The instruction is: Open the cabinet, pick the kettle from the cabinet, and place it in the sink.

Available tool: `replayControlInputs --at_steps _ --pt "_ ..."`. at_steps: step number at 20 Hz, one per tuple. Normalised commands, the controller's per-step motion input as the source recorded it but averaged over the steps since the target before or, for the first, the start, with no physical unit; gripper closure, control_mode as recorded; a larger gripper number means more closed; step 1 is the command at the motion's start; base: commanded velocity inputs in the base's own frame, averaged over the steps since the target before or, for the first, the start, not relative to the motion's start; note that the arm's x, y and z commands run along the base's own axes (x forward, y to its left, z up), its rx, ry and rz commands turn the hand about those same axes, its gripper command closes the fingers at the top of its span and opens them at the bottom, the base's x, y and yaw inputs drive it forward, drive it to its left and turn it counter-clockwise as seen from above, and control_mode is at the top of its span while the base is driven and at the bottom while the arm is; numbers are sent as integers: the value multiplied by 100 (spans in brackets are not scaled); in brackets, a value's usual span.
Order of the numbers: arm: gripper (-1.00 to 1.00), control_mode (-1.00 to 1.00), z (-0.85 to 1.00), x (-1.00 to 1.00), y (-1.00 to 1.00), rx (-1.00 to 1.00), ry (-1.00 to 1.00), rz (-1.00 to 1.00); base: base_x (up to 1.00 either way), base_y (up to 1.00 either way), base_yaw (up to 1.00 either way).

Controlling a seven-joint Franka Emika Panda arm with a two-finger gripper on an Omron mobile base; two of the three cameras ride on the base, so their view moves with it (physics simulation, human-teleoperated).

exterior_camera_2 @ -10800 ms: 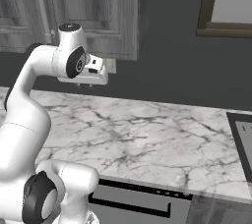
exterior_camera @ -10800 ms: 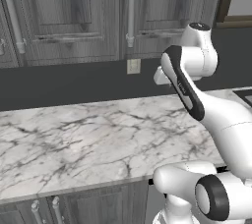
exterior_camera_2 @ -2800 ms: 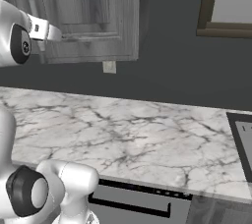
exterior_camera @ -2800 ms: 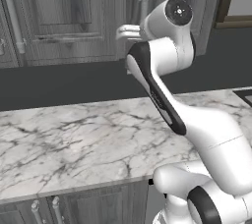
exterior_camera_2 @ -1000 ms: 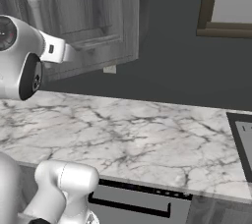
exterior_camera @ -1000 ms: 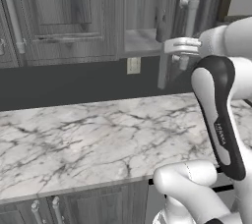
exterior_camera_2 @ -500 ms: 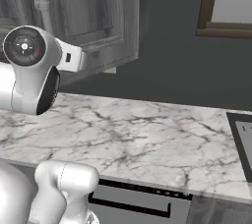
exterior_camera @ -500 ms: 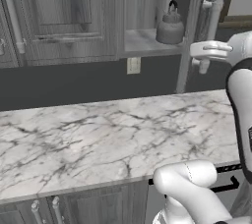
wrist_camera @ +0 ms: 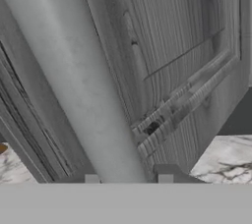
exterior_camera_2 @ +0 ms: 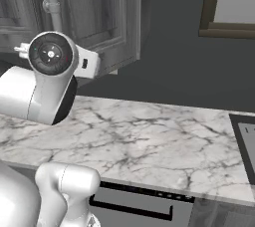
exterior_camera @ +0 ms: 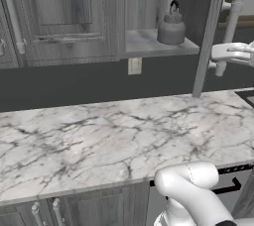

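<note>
While gripping the silver bar handle [exterior_camera: 229, 30] of the cabinet [exterior_camera: 208, 31], gripper [wrist_camera: 129, 178] sitting clamped around it, one fingertip each side of the bar in the hand view. Door standing swung wide, edge-on in the left base view, hanging out over the far right part of the worktop [exterior_camera: 114, 136]. Kettle [exterior_camera: 171, 26] sitting upright on the pale shelf [exterior_camera: 149, 44] inside, toward the shelf's right end, near its back, well apart from the gripper. Sink corner [exterior_camera_2: 245, 141] showing at the worktop's right edge in the right base view. Wall outlet [exterior_camera: 134, 65] sitting just under the shelf.
</note>
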Motion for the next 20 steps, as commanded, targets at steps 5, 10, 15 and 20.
replayControlInputs --at_steps 5,10,15,20 --pt "-100 -100 -2 -3 4 1 7 0 0 0 0" --pt "-100 -100 0 -6 -14 0 3 0 0 0 0" --pt "-100 -100 -4 -17 -10 0 0 -3 0 0 0" --pt "-100 -100 0 -35 0 0 0 -8 0 0 0"
